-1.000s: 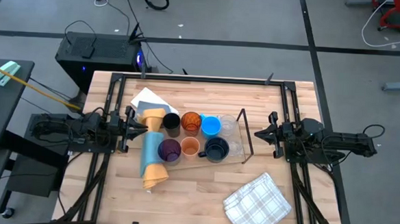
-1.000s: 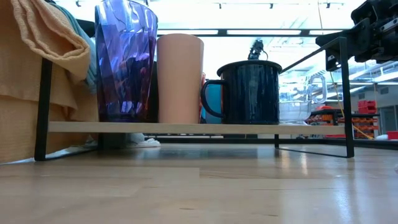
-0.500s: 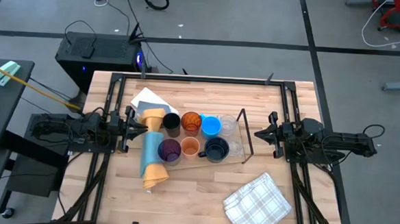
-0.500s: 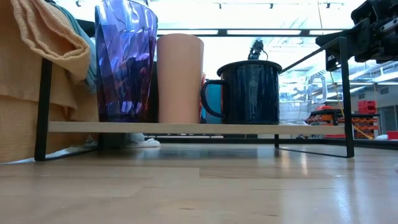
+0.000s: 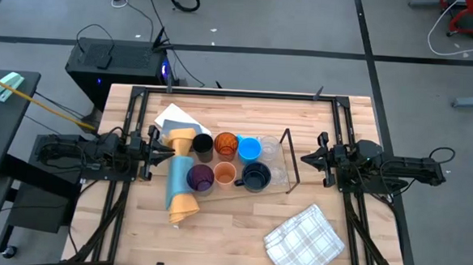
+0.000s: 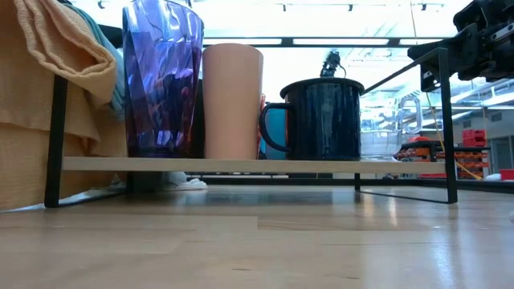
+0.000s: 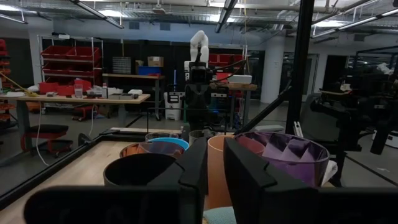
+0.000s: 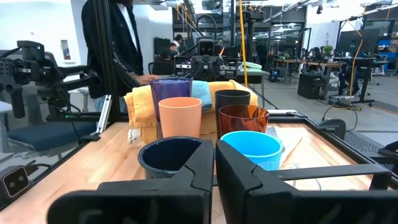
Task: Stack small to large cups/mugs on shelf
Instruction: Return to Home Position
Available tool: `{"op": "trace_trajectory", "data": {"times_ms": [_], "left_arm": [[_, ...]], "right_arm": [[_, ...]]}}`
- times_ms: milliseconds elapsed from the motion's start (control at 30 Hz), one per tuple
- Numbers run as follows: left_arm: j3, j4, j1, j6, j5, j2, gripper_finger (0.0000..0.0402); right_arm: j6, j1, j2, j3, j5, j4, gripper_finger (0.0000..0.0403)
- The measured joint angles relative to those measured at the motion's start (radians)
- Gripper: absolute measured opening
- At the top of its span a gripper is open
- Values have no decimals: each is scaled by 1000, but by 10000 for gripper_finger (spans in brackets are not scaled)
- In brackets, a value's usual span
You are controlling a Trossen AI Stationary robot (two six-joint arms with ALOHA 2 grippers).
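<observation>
Both grippers are empty with the left's fingers slightly apart and the right's pinched together: left gripper (image 5: 158,150) parked just beside the rolled cloth (image 5: 180,178) at the shelf's (image 6: 241,164) left end, right gripper (image 5: 305,159) near its right end. On the shelf, all upright: black cup (image 5: 203,144), amber cup (image 5: 225,144), blue cup (image 5: 249,149), clear glasses (image 5: 270,150). The row nearer the low camera is purple tumbler (image 5: 200,178), peach cup (image 5: 224,175), dark mug (image 5: 256,177).

Both dark arms sit drawn back at opposite table (image 5: 231,230) edges; left gripper (image 5: 165,150) slightly open and right gripper (image 5: 306,159) closed, both empty, facing inward.
</observation>
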Motion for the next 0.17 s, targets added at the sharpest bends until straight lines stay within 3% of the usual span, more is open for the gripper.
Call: {"op": "trace_trajectory", "data": {"times_ms": [167], "left_arm": [[0, 0, 0, 0, 0, 0, 55]], "right_arm": [[0, 0, 0, 0, 0, 0, 25]]}}
